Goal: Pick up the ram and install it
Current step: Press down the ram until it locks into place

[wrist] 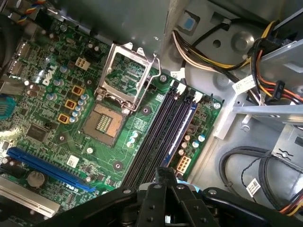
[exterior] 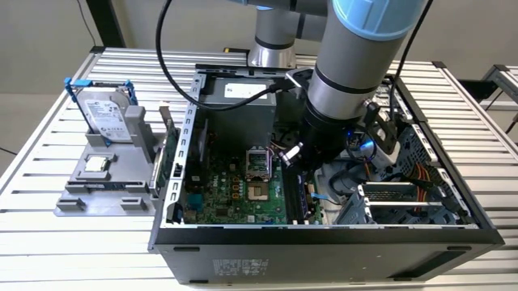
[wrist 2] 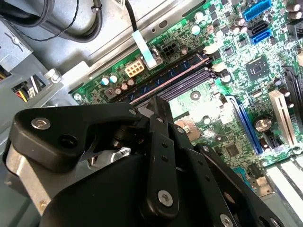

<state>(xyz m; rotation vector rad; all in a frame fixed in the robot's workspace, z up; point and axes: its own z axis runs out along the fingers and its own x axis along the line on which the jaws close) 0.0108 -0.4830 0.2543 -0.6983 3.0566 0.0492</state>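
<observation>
Black linkage fills the foreground of both wrist views, and the fingers [wrist 2: 157, 101] [wrist: 165, 172] look drawn together at the tip with nothing visible between them. Directly under that tip run the parallel memory slots [wrist: 158, 135]. In the slot farthest from the open processor socket [wrist: 118, 90] sits a thin blue-green strip, which looks like the ram [wrist 2: 165, 74] [wrist: 185, 124], lying along the slot with white latches [wrist: 196, 97] at its far end; whether the fingers touch it cannot be told.

Beside the fingers, past the ram, a pale power connector [wrist: 183, 164] and the board's edge come just next to the slots, then bare grey case floor with looped black cables [wrist: 246, 165]. On the socket side the board lies flat and low, giving freer room.

In the exterior view the fingers [exterior: 293, 167] hang deep inside the computer case [exterior: 324, 242], with drive bays [exterior: 404, 200] close on one side. The hard drive [exterior: 105, 115] stands on the counter [exterior: 48, 242], well apart beyond the case wall.
</observation>
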